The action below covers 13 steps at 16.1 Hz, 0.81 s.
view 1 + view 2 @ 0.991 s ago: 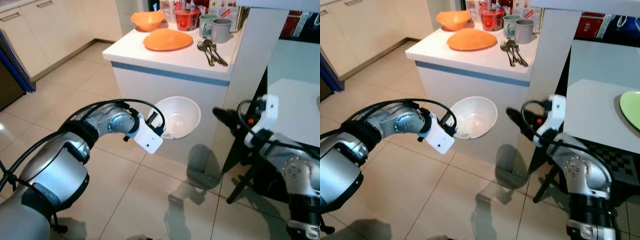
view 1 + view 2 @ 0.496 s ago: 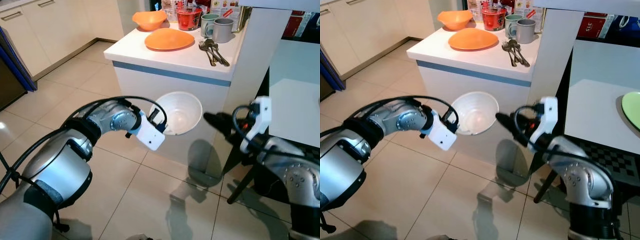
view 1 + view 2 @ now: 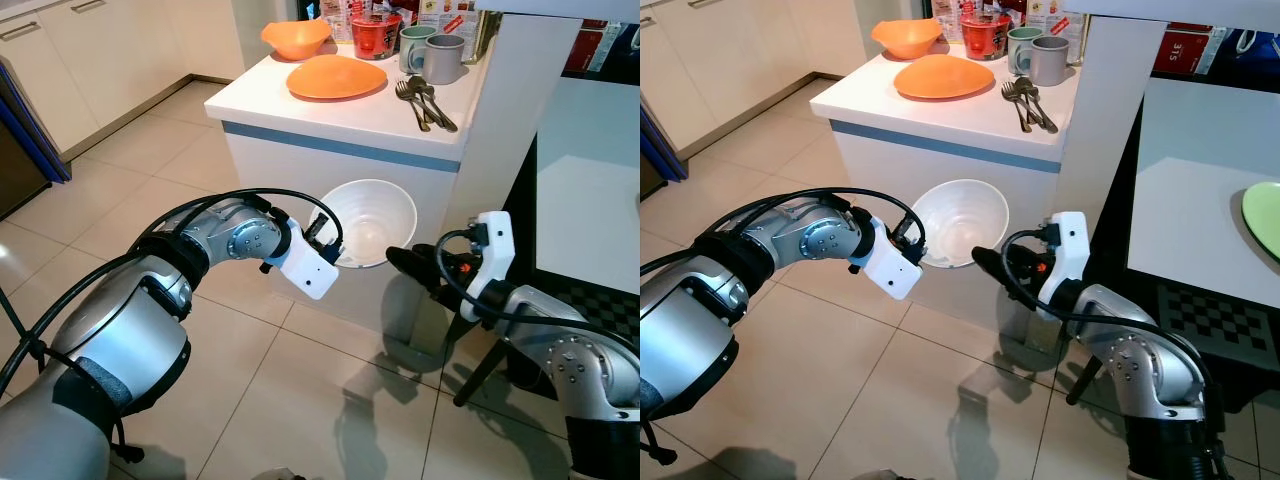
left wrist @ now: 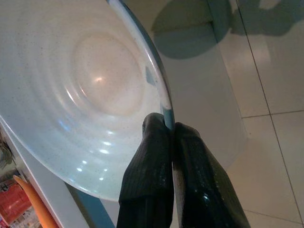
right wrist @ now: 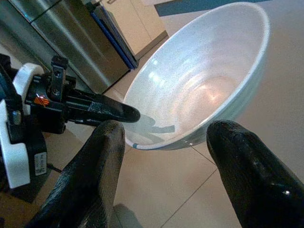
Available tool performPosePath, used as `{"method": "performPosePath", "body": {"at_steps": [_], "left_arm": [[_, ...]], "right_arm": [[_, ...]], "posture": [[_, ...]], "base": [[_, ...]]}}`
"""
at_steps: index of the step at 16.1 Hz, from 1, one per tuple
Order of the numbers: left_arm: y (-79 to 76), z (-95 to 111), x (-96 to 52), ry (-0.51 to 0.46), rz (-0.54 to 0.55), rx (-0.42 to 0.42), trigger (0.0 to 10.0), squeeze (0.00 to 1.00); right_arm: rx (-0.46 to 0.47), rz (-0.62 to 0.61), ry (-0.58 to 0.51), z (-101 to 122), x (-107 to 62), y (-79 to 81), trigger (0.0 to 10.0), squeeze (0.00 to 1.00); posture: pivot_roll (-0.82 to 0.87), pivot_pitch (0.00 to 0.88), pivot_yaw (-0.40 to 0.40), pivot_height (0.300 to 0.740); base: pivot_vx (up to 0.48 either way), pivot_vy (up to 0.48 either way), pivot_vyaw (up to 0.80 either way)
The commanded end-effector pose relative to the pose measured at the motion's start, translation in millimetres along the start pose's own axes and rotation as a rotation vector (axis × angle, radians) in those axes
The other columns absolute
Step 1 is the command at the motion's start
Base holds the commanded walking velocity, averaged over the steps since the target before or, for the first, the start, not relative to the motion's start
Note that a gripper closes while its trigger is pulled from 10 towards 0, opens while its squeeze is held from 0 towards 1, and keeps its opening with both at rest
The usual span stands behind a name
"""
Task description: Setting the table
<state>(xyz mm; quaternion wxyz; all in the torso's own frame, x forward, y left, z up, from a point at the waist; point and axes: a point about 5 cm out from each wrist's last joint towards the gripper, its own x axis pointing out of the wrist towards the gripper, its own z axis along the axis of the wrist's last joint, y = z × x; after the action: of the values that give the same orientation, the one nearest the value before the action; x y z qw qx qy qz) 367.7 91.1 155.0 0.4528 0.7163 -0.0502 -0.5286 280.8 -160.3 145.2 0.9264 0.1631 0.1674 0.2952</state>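
The left gripper (image 3: pixel 328 243) sits in the middle of the left eye view. Its two black fingers (image 4: pixel 156 156) are pressed together on the rim of a white bowl (image 3: pixel 368 222) — one finger inside the rim, one outside. The bowl is up in the air, tipped on its side, in front of the white counter (image 3: pixel 340 110). It has nothing in it.

The right gripper (image 3: pixel 408 265) comes in from the right side of the frame. Its tip is just beside the lower right edge of the bowl. In the right wrist view its fingers (image 5: pixel 99 161) are spread wide apart, and the bowl sits between them, not touched.

On top of the counter, at the upper middle of the frame, lie an orange plate (image 3: pixel 336 77) and an orange bowl (image 3: pixel 295 38) behind it. To the right of them stand a red cup (image 3: pixel 375 35) and two mugs (image 3: pixel 432 52). Some forks and spoons (image 3: pixel 424 102) lie near the counter's right edge.

At the far right of the right eye view there is a white table (image 3: pixel 1200 200) — with the edge of a green plate (image 3: pixel 1262 220) on it.
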Motion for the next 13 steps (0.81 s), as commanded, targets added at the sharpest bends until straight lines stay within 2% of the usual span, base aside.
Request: {"method": "performPosePath", "body": {"at_steps": [1,5,9,10,11,13], "left_arm": [[21.7,0,-7.6,-0.005,0.08,0.026,0.0,0.0],[28.6,5,-8.4,-0.033,0.104,0.034,0.0,0.0],[29.4,5,-9.1,-0.034,0.105,0.038,0.0,0.0],[29.6,5,-9.2,-0.035,0.106,0.038,0.0,0.0],[30.1,5,-9.2,-0.038,0.106,0.04,0.0,0.0],[30.0,5,-9.3,-0.04,0.106,0.04,0.0,0.0]], "right_arm": [[-0.036,-0.034,-0.002,2,2.5,-3.1,10.0,0.0],[-0.084,-0.1,0.003,1,8.1,-8.6,10.0,0.0],[-0.127,-0.191,-0.06,11,9.0,-19.2,10.0,0.0],[-0.141,-0.204,-0.076,14,9.1,-19.9,8.6,0.0],[-0.184,-0.241,-0.126,22,9.2,-21.7,10.0,0.0],[-0.205,-0.283,-0.148,28,8.6,-25.6,10.0,0.0]], "posture": [[-0.05,0.0,0.112,0.74],[-0.05,0.0,0.111,0.74],[-0.05,0.0,0.113,0.74],[-0.05,0.0,0.113,0.74],[-0.05,0.0,0.113,0.74],[-0.05,0.0,0.113,0.74]], "base": [[0.0,0.0,0.0],[0.0,0.0,0.0],[0.0,0.0,0.0],[0.0,0.0,0.0],[0.0,0.0,0.0],[0.0,0.0,0.0]]}}
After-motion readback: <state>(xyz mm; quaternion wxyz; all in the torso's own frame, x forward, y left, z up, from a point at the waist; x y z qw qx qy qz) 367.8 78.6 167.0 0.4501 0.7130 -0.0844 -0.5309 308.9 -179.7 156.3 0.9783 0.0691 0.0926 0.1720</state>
